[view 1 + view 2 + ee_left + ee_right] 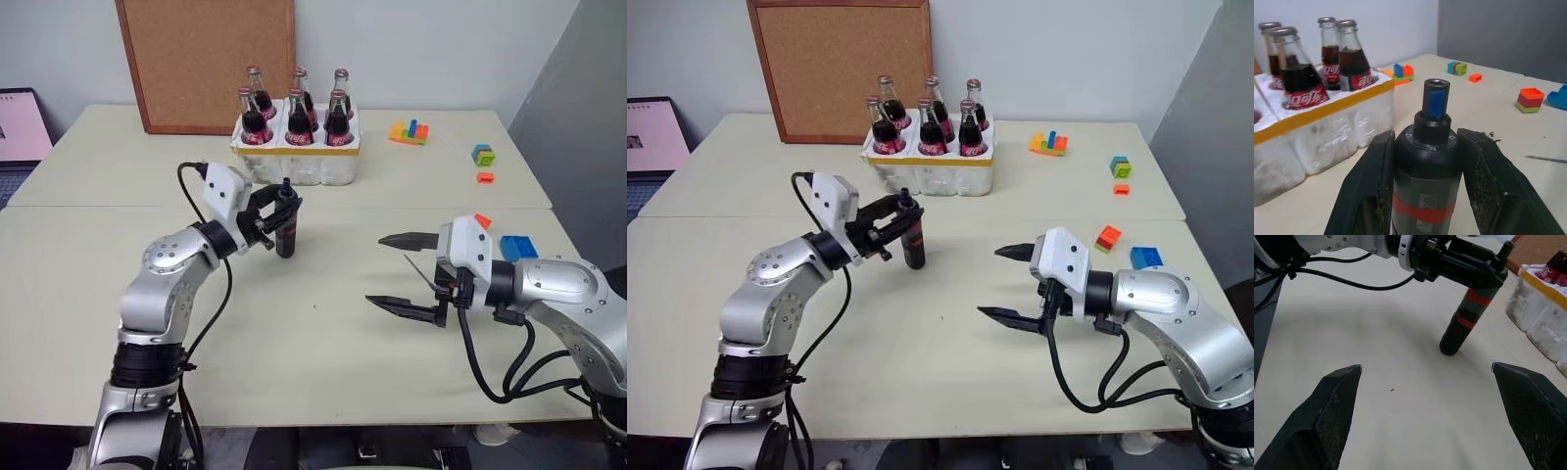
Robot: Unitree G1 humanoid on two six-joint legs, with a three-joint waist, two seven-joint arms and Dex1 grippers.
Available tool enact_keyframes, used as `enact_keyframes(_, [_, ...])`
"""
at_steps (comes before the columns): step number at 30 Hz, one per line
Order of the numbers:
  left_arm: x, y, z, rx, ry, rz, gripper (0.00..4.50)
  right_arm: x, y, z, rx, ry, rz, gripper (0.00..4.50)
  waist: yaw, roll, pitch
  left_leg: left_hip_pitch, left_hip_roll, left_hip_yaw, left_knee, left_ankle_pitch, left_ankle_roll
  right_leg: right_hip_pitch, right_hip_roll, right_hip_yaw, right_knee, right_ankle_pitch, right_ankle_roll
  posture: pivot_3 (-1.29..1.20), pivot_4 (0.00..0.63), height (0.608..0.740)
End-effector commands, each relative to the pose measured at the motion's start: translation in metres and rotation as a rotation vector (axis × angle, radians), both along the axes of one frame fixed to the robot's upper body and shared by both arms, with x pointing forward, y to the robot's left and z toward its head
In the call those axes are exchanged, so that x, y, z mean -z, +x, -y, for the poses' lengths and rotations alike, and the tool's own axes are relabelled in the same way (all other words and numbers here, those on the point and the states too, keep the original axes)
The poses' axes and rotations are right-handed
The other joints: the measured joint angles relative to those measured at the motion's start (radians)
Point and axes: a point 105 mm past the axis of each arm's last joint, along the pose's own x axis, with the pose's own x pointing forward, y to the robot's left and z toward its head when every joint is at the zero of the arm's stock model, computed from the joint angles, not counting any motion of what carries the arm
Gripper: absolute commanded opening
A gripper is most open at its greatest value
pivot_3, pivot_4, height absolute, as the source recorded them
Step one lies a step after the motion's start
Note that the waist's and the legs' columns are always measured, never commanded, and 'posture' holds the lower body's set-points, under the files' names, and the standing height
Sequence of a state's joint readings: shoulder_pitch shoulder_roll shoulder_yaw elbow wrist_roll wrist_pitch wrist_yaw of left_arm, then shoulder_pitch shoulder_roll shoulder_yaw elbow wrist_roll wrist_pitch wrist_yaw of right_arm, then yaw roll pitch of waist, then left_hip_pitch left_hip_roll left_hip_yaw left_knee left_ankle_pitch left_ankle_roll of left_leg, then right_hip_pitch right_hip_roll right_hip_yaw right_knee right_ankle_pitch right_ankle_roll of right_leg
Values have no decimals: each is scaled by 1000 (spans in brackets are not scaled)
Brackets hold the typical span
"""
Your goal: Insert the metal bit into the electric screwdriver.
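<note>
My left jaws (277, 223) hold the electric screwdriver (286, 231). My right jaws (402, 271) are wide open; the metal bit (418, 269) isn't in yet.

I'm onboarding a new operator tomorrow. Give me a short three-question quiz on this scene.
1. True or false: the left end effector is shut on the electric screwdriver.
2. The right end effector is: A open; B shut on a bottle; C shut on a toy brick.
3. Fill in: the metal bit lies on the ___.
Key: 1 true; 2 A; 3 table.
</note>
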State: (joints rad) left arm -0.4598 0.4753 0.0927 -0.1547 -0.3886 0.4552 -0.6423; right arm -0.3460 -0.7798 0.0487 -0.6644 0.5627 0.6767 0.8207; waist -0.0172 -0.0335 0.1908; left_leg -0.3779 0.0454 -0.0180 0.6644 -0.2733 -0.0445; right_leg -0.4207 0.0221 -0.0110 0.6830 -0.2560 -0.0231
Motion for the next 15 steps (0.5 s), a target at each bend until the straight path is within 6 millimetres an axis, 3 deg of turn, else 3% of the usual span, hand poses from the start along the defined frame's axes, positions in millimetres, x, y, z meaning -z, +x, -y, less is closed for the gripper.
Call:
enact_keyframes(1, [-25,-6,4,-18,-45,69,1636,-11,11,9,74,-19,55,4500,1,0,0,0,0,0,0,0,0,0,0,0,0,0,0,0,150,740])
enact_keyframes(7, [-45,-12,28,27,-137,97,1636,-4,34,43,305,-114,32,4500,14,0,0,-2,-1,0,0,0,0,0,-1,0,-2,0,1,0,150,740])
enact_keyframes(15, [-14,-11,41,40,-71,78,1636,20,69,84,649,-131,-189,4500,11,0,0,-1,-1,2,0,0,0,0,-1,2,-2,0,0,0,150,740])
